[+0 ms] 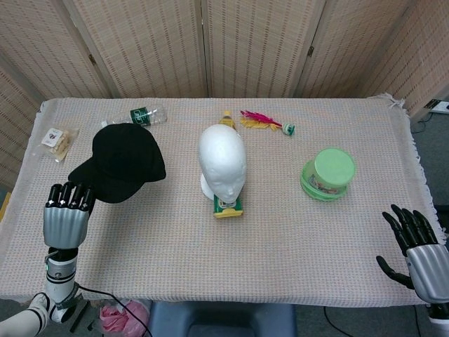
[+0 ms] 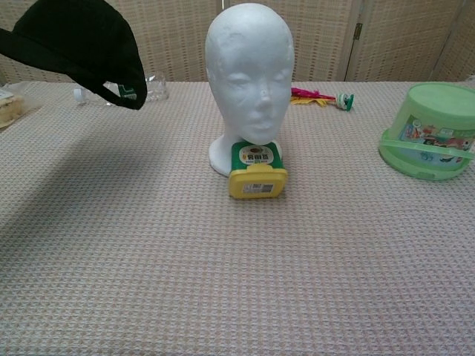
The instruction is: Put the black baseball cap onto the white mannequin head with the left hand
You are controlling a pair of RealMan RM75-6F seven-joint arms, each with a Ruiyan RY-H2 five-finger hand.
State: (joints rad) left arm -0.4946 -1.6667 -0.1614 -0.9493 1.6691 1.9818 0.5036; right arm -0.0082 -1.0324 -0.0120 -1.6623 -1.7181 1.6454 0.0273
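Note:
The black baseball cap (image 1: 124, 162) hangs in the air left of the white mannequin head (image 1: 222, 163), held by its brim in my left hand (image 1: 65, 213) near the table's front left. In the chest view the cap (image 2: 78, 41) is up at the top left, above table level and about level with the mannequin head's (image 2: 250, 74) crown; the left hand is out of that frame. The mannequin head stands upright at the table's middle, bare. My right hand (image 1: 415, 247) hovers at the front right corner with fingers spread, holding nothing.
A yellow-green tub (image 1: 227, 204) lies against the mannequin's base. A green lidded bucket (image 1: 328, 174) stands to the right. At the back are a plastic bottle (image 1: 137, 115), a pink feather toy (image 1: 265, 121) and, far left, a snack bag (image 1: 55, 140).

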